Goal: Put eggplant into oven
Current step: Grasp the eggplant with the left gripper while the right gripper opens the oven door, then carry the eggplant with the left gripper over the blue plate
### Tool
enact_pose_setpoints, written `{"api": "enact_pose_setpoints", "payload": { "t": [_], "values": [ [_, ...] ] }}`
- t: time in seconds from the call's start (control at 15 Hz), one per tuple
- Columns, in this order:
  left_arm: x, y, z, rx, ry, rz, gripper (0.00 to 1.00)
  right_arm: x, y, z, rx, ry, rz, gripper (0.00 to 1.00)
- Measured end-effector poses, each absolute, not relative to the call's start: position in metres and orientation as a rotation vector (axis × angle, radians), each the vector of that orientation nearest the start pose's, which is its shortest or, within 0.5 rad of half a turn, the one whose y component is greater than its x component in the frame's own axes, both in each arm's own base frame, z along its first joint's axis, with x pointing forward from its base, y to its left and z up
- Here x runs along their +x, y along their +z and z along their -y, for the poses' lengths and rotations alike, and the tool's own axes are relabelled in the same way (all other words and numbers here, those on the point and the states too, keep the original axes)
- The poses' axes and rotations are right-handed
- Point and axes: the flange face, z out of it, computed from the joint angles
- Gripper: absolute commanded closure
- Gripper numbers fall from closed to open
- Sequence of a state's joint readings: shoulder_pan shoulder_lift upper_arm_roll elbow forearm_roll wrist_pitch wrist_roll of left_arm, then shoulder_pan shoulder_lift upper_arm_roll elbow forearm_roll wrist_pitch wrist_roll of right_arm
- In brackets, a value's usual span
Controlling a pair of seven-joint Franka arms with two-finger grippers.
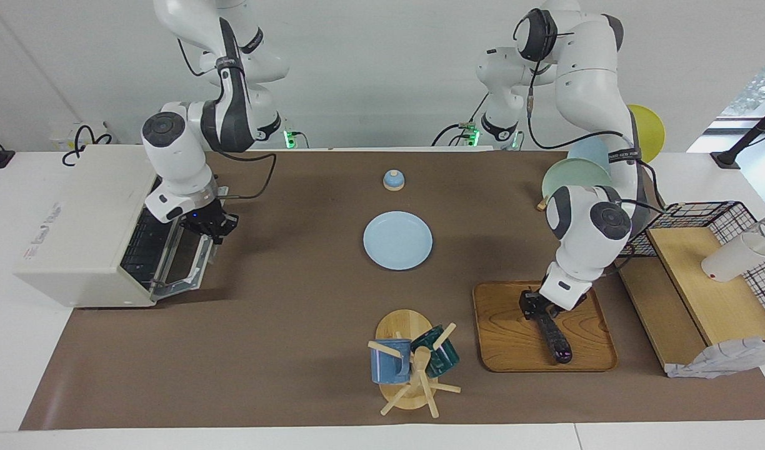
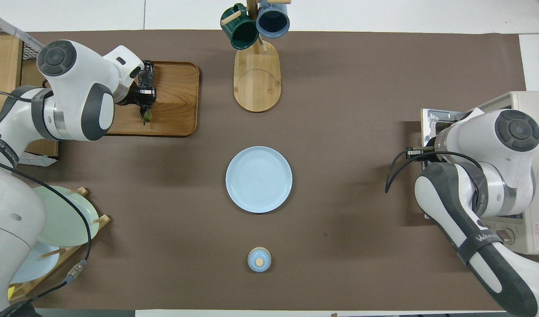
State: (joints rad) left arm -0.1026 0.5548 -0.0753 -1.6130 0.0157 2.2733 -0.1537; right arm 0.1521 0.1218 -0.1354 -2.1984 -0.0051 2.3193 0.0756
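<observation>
facing view, long slim glossy dark eggplant (image 1: 554, 336), lying on wooden tray (image 1: 507, 337)

Table (image 1: 282, 350): oven (image 1: 76, 231), plate (image 1: 397, 240), tray (image 1: 514, 344), mug rack (image 1: 404, 356).

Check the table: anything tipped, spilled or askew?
One thing: a white cup lies on its side on the wooden shelf of the wire basket, at the left arm's end. Otherwise nothing spilled or damaged. The oven door hangs open with the right gripper at it.
</observation>
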Motion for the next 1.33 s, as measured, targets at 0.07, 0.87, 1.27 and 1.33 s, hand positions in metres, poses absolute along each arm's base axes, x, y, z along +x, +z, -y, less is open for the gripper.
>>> {"api": "enact_pose_setpoints", "payload": {
  "t": [0.07, 0.87, 1.27, 1.33],
  "values": [
    [0.69, 0.314, 0.116, -3.181, -0.162, -0.033, 1.0, 0.547, 0.318, -0.009, -3.148, 0.008, -0.11, 1.0],
    [0.641, 0.428, 0.176, -3.189, -0.001, -0.086, 1.0, 0.588, 0.384, -0.092, -3.1, -0.022, -0.307, 0.36],
    [0.536, 0.449, 0.321, -3.194, 0.109, -0.008, 1.0, 0.586, 0.379, -0.104, -3.103, -0.009, -0.309, 0.08],
    [0.52, 0.443, 0.34, -3.209, 0.099, -0.001, 1.0, 0.585, 0.378, -0.106, -3.104, -0.008, -0.302, 0.0]
  ]
}}
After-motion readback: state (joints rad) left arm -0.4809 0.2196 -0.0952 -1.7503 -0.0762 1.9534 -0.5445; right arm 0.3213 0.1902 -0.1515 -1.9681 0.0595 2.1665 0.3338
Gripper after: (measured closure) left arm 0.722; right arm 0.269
